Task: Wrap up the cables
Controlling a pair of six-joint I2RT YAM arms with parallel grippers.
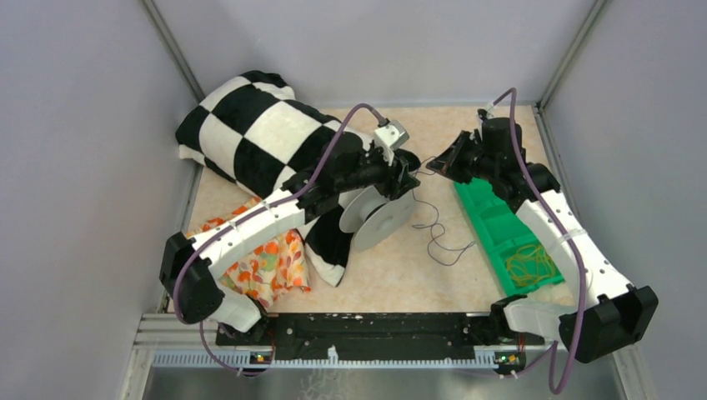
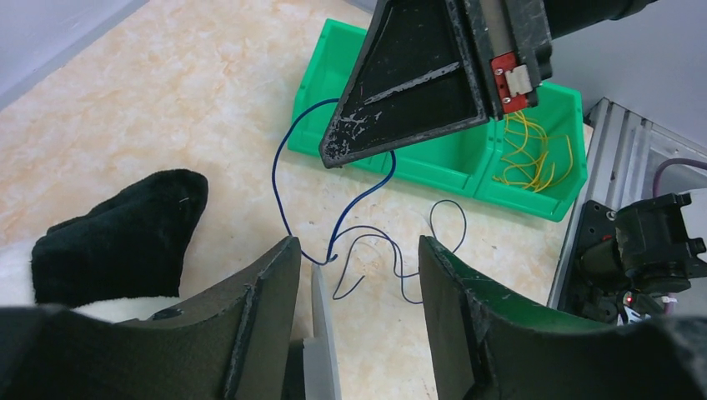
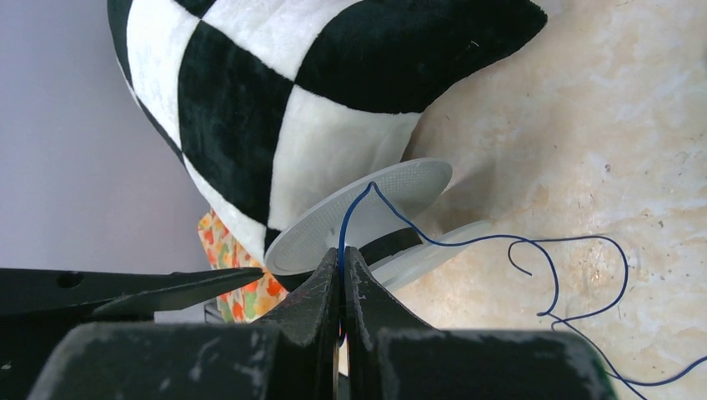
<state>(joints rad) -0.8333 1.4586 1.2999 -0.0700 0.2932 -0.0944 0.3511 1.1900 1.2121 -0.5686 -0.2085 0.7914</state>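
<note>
At the far left a floral cloth (image 1: 267,268) is lying on the table (image 1: 392,279), partly tucked under a black-and-white checkered pillow (image 1: 258,137). The left gripper (image 1: 407,177) is hovering at the top of a pale grey spool (image 1: 379,223), which is sitting tilted on edge beside the pillow's corner. Its fingers (image 2: 267,308) are standing apart with one flange edge showing between them. Whether either pad is touching that flange is hard to tell from the wrist view.

The cable (image 1: 435,237), thin and dark blue, is running from the flange edge up to the right gripper (image 1: 433,165), whose fingers (image 3: 321,287) are pressing together on it just beside the spool. The rest is trailing in loose loops on the table between the spool and a green bin (image 1: 492,221). A yellow cord is lying in the bin's near compartment.
</note>
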